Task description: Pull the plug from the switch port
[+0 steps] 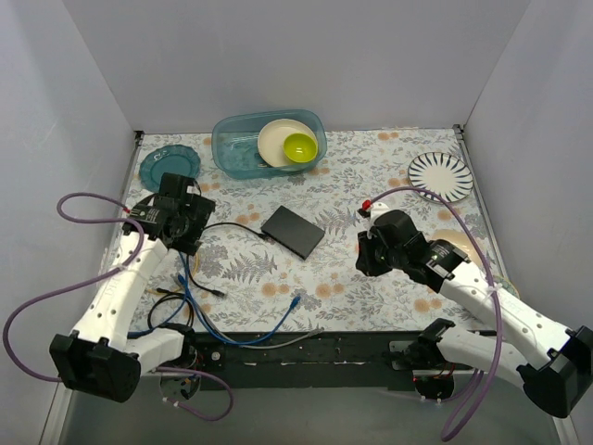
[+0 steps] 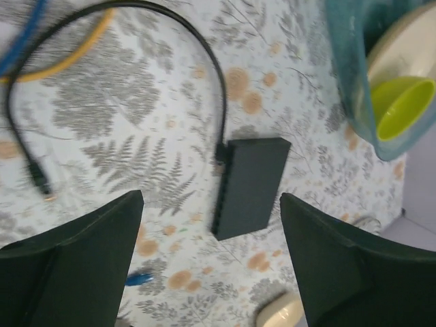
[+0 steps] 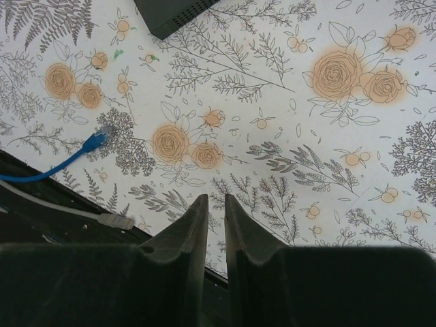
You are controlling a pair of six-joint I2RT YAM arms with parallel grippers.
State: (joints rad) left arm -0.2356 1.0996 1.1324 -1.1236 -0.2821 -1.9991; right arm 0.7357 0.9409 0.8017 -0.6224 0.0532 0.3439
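The switch point(image 1: 293, 232) is a flat black box lying in the middle of the floral mat. A black cable's plug point(image 1: 264, 233) sits in a port at its left end. In the left wrist view the switch point(image 2: 251, 185) lies ahead between my fingers, with the plug point(image 2: 220, 155) in its port edge. My left gripper point(image 1: 196, 232) point(image 2: 211, 199) is wide open and empty, to the left of the switch and above the mat. My right gripper point(image 1: 366, 257) point(image 3: 215, 199) is shut on nothing, to the right of the switch, whose corner point(image 3: 174, 10) shows at the top.
A teal tub point(image 1: 236, 148) holding a cream bowl and a lime bowl point(image 1: 299, 146) stands at the back. A teal plate point(image 1: 170, 165) lies back left, a striped plate point(image 1: 440, 174) back right. Loose blue point(image 1: 295, 303), black point(image 1: 218, 293) and grey cables lie near the front edge.
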